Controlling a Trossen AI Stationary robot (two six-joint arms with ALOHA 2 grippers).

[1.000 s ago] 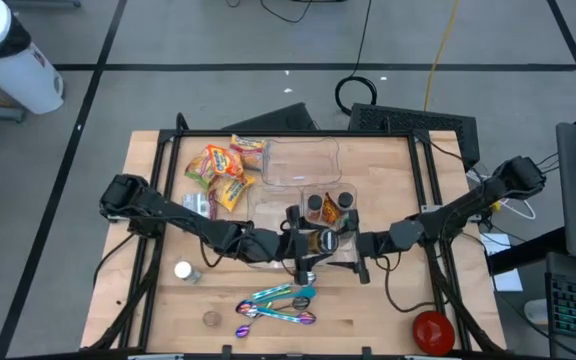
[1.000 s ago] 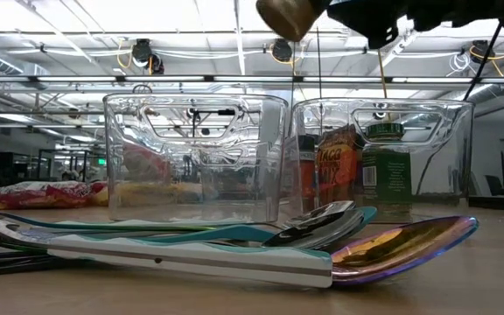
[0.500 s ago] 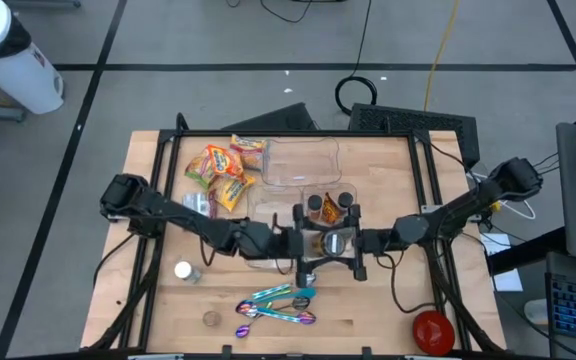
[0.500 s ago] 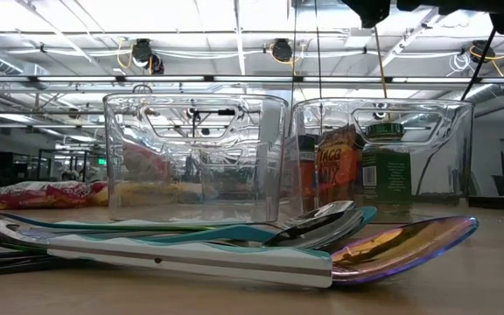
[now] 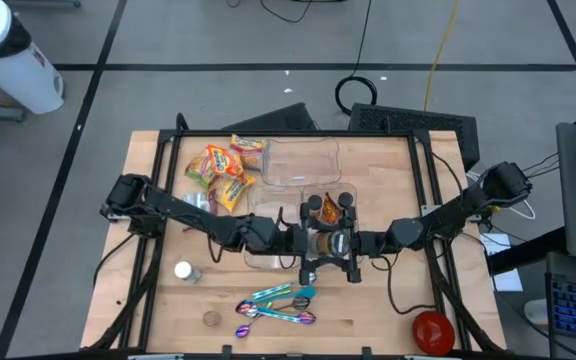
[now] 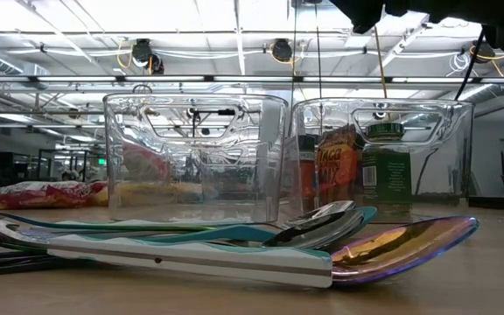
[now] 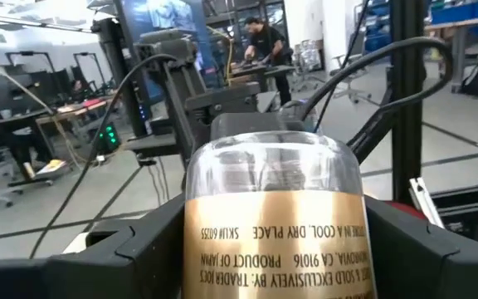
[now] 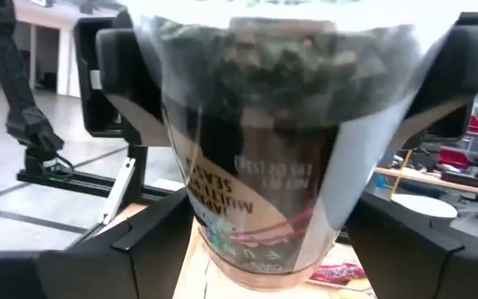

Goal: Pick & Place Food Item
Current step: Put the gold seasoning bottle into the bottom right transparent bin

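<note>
One clear, gold-labelled seasoning jar, seemingly between both grippers.

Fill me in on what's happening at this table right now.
Both arms meet over the middle of the table, holding one seasoning jar between them. The left gripper and the right gripper each have fingers on either side of it, which looks like a handover in mid-air. Behind them sit two clear bins; one already holds jars. Spoons and snack packets lie untouched.
</note>
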